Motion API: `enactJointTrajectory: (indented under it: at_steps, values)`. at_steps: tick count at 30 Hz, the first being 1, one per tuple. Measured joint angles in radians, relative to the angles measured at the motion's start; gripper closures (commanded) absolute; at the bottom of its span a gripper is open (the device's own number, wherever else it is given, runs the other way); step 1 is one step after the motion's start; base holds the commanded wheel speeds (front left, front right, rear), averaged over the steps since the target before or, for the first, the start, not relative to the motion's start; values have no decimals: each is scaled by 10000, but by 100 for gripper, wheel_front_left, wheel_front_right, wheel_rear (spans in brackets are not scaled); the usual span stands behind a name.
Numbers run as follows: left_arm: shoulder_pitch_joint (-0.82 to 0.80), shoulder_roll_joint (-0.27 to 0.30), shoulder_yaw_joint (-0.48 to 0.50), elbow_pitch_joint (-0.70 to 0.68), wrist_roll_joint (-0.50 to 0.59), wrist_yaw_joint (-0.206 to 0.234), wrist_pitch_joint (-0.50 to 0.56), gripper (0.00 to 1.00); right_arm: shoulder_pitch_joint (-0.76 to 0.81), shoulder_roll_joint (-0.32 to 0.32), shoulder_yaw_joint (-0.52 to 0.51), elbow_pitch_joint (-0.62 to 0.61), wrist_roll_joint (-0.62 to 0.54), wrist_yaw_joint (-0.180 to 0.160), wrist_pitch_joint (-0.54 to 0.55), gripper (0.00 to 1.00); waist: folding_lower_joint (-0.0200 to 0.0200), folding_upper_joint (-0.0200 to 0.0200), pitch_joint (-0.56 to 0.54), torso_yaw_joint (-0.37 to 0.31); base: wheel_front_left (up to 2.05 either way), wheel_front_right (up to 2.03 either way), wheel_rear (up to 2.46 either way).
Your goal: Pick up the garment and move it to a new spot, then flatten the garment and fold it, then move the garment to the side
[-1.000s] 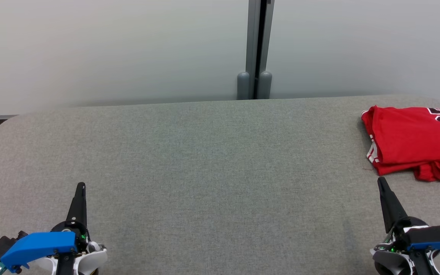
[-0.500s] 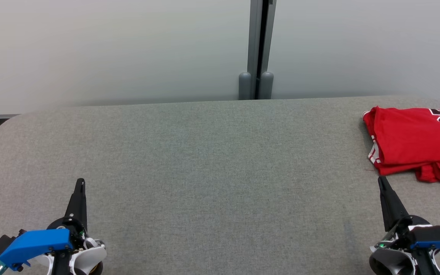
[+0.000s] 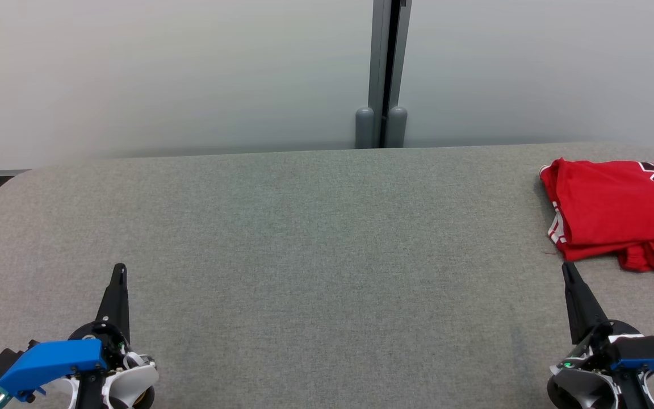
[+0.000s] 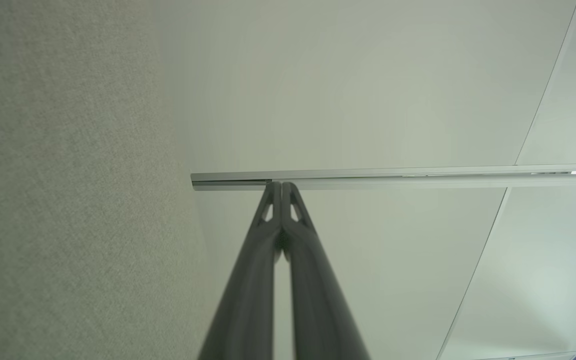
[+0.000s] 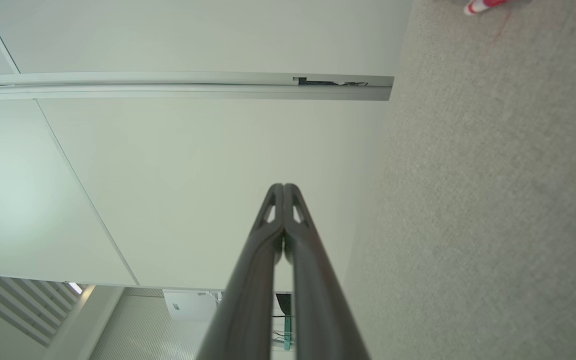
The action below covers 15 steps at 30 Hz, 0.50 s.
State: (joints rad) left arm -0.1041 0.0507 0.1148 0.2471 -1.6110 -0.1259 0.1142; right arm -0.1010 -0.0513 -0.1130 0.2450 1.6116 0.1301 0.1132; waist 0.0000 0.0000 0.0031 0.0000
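Head view: the red shirt (image 3: 611,210) lies folded at the worktop's (image 3: 327,255) right edge; my left end effector (image 3: 118,268) and right end effector (image 3: 566,267) are pressed together, empty. I fear a stray nudge pushes it off

The right gripper (image 5: 283,188) is pointing at a pale wall panel (image 5: 208,170), its fingers (image 5: 255,285) pressing together, while beside it the grey padded surface (image 5: 493,200) is running up to the garment (image 5: 483,4) — a red-and-white scrap.

Before me a grey, felt-covered counter (image 3: 304,238) with rounded corners runs back to a pale wall (image 3: 162,74), whose two panels meet at a grey upright post (image 3: 378,57) with two rounded stubs (image 3: 364,128) at its foot.
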Motion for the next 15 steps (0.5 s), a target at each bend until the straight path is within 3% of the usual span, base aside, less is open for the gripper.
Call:
enactJointTrajectory:
  at_steps: [15]
  values:
    - [0,0,0,0,0,0,0,100,-1,2,0,0,0,0,0,100,0,0,0,0,0,0,0]
